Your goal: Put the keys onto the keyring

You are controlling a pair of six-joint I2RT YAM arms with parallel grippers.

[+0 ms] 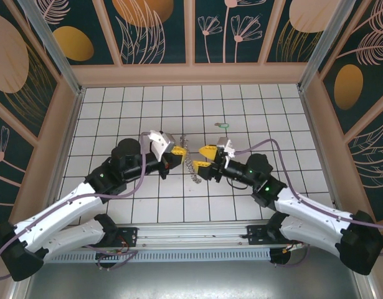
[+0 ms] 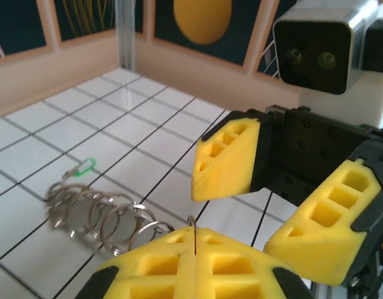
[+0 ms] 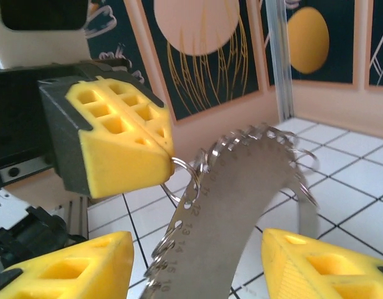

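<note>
Fingers of the left hand (image 1: 180, 149) (image 2: 193, 240) are pressed tight together, pinching one thin loop partway along the keyring (image 1: 192, 165) (image 2: 98, 215) (image 3: 241, 205). The right hand (image 1: 205, 158) (image 3: 197, 265) is spread, one finger on each side of the keyring. The tiny green key (image 1: 223, 124) (image 2: 85, 167) lies on the white worktop (image 1: 116, 112), well apart from the keyring, beyond it.

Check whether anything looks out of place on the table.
The key lies alone on the far tiles, well apart from the keyring, which the left gripper pinches by one ring.
</note>
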